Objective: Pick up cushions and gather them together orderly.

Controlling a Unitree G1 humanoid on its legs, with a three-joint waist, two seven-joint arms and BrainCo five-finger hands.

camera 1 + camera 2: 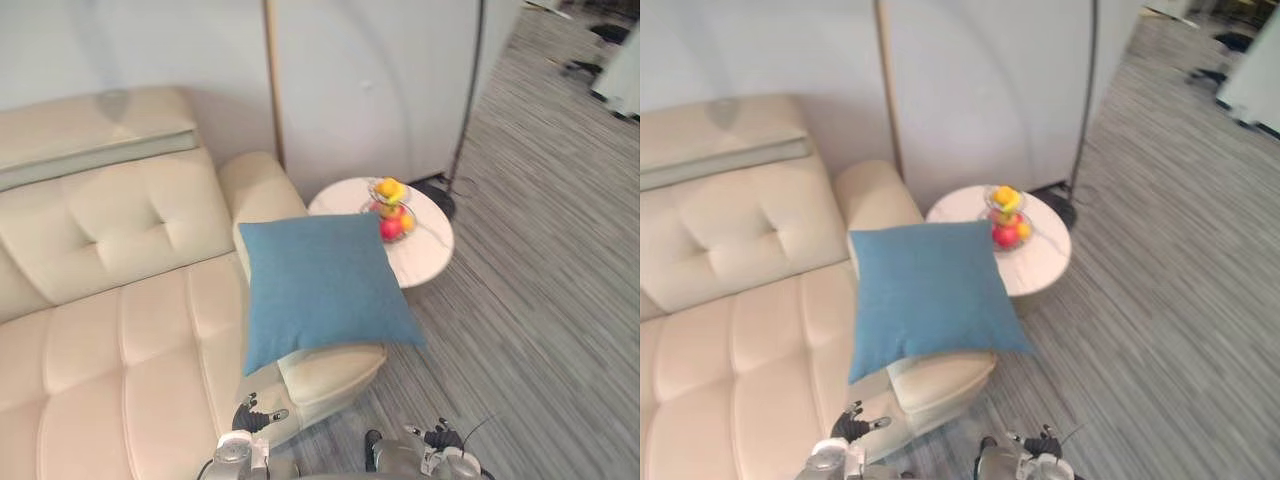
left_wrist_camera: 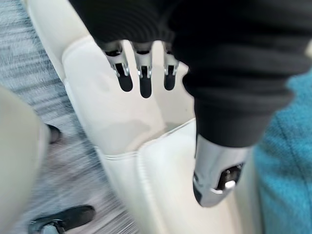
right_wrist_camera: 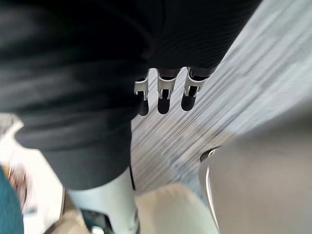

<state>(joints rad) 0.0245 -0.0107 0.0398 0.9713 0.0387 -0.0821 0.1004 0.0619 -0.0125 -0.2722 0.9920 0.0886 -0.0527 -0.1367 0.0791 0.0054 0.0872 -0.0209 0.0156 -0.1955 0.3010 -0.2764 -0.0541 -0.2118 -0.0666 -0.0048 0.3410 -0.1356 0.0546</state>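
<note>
Over the sofa arm [image 1: 330, 370] lies one blue cushion [image 1: 320, 285]; left hand [image 2: 141, 73] and right hand [image 3: 164, 95] loose-fingered, empty.

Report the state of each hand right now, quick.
Left hand: open, fingers relaxed, holding nothing.
Right hand: open, fingers relaxed, holding nothing.

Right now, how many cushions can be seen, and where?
1: the blue cushion rests on the armrest of the cream sofa, next to the round white table. More may lie hidden outside these views.
</note>
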